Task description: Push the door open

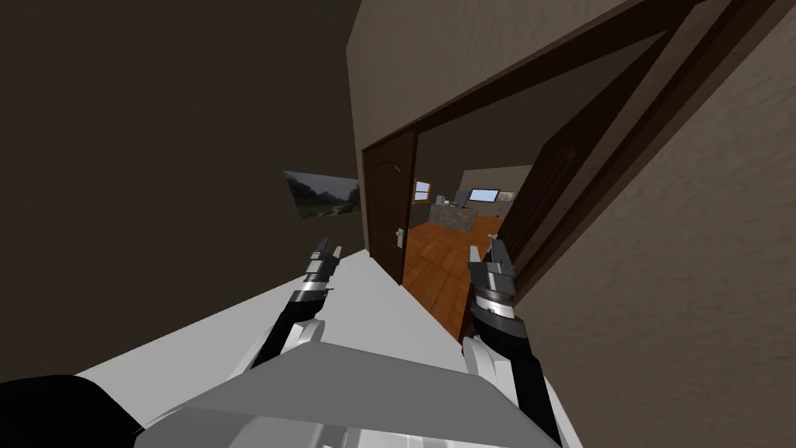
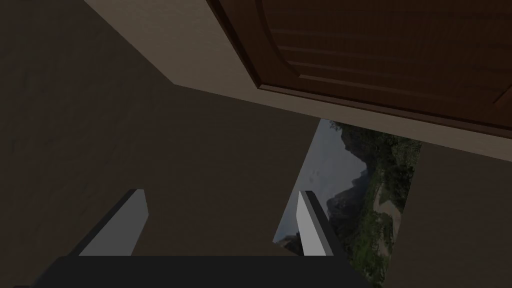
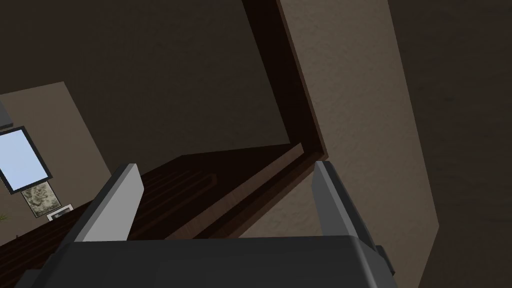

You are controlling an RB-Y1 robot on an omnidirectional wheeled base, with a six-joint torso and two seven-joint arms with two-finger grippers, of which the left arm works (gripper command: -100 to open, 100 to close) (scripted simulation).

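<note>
At the right edge of the frame (image 1: pixel 544 58) the dark door (image 1: pixel 544 187) stands swung well inward. The right gripper (image 1: pixel 486 247) hangs just beside its near edge, spread wide and empty, likely placed to push; the left gripper (image 1: pixel 329 247), likewise spread, idles.

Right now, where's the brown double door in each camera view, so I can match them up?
Head view: centre, left leaf with the handle, right leaf swung away into the far room.
Left wrist view: left leaf beyond the left claw, near the landscape picture.
Right wrist view: right leaf's top edge, just past the right claw.
Shared landmark: the dark door frame, in the head and right wrist views.
</note>
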